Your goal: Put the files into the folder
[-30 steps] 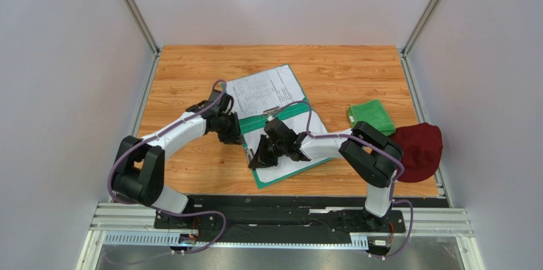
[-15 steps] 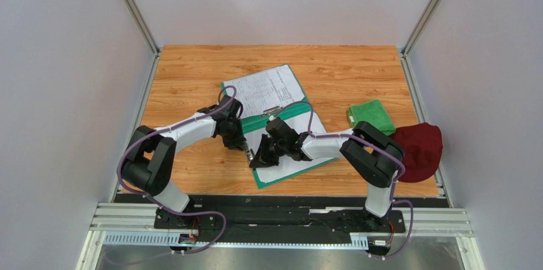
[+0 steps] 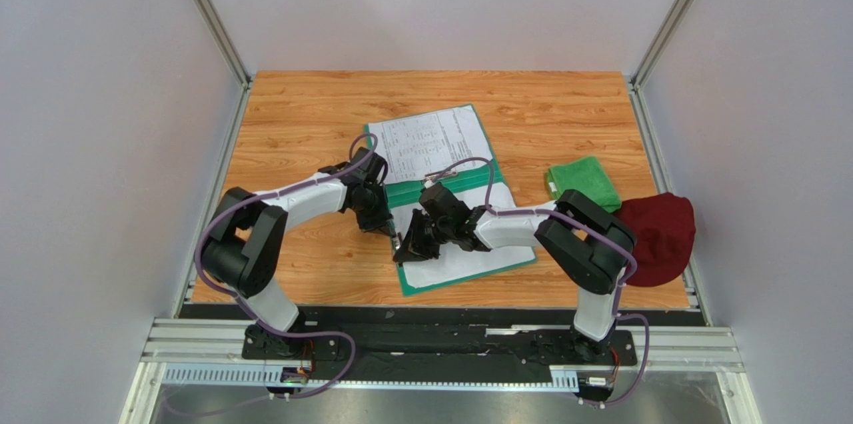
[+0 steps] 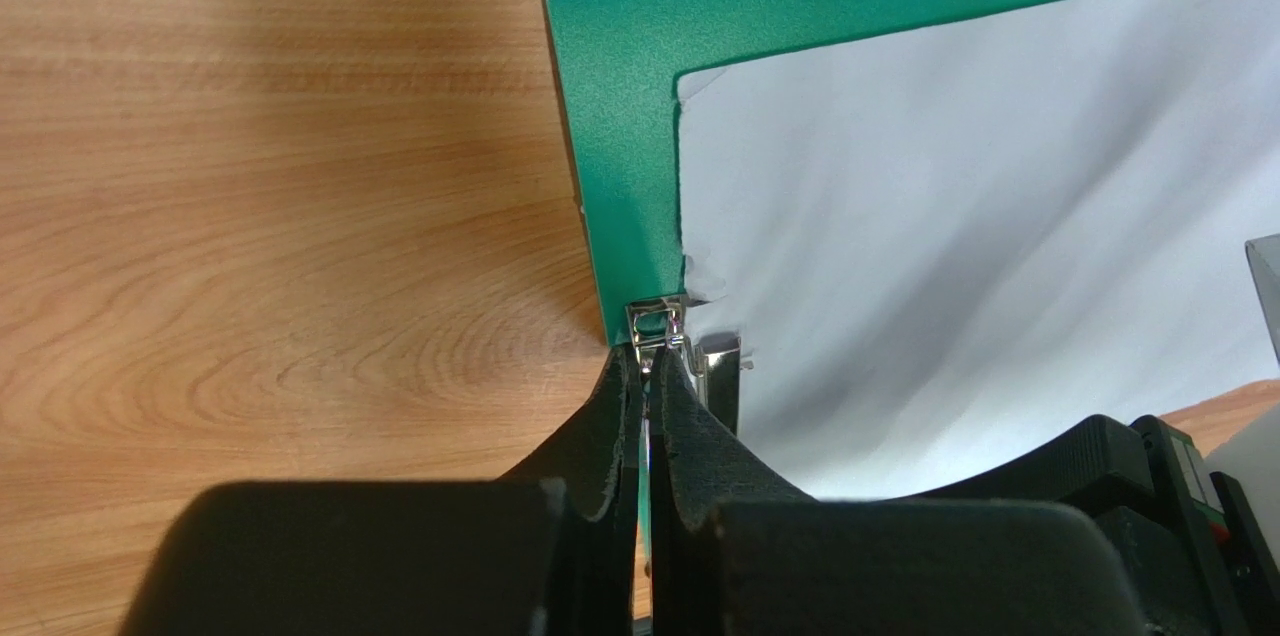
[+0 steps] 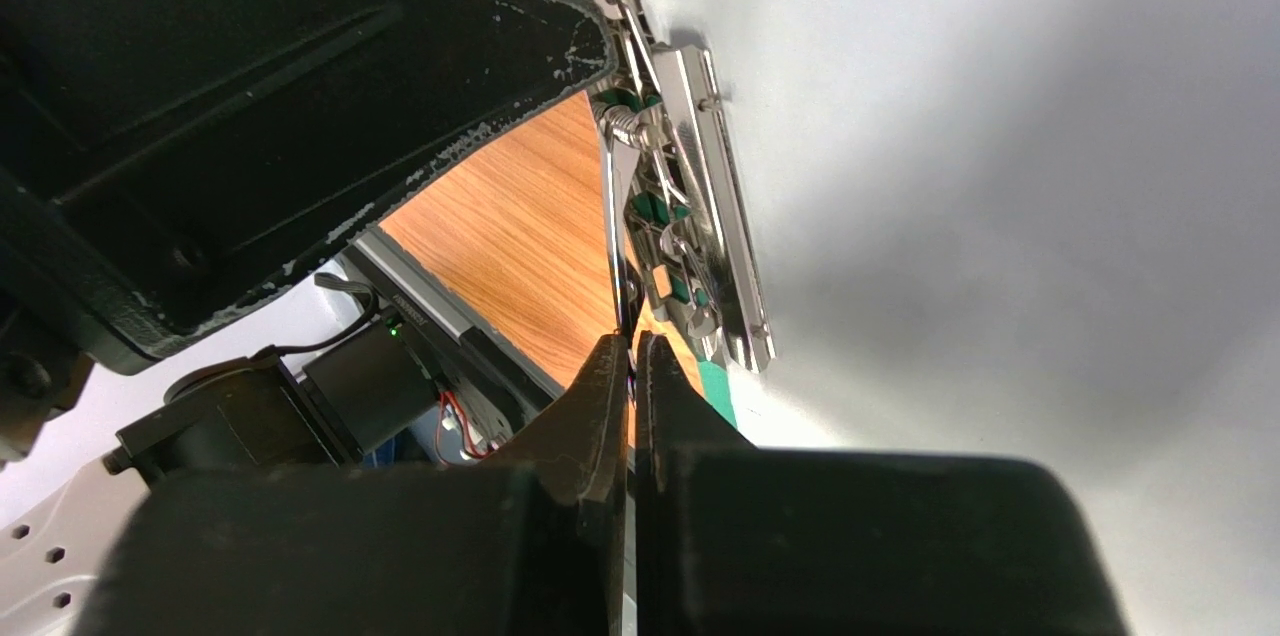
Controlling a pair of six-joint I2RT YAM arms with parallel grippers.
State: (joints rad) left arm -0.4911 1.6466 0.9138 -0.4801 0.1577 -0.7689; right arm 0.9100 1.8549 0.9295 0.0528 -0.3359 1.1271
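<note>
1. Comparing this moment with a second ago, the left gripper (image 3: 386, 226) has moved in from beside the folder (image 3: 421, 285) to its left edge. Its jaws, then partly open, are now closed.
2. In the left wrist view, the left gripper (image 4: 649, 366) meets on the metal clip (image 4: 658, 318) at the folder's (image 4: 616, 141) edge and appears to pinch its thin wire.
3. The right gripper (image 3: 405, 244) is unchanged, its jaws closed on the wire lever of the same metal clip (image 5: 699, 216), as the right wrist view shows (image 5: 631, 354).
4. The folder lies open on the table (image 3: 300, 114), and its far half has swung squarer to the table edge.
5. Of the files, a blank sheet (image 3: 501, 252) rests on the near half beside the clip, and a printed sheet (image 3: 431, 139) lies on the far half.
6. Judgement: both grippers now hold the clip, so working it over the sheet looks like the step in hand, and the printed sheet looks already secured.
</note>
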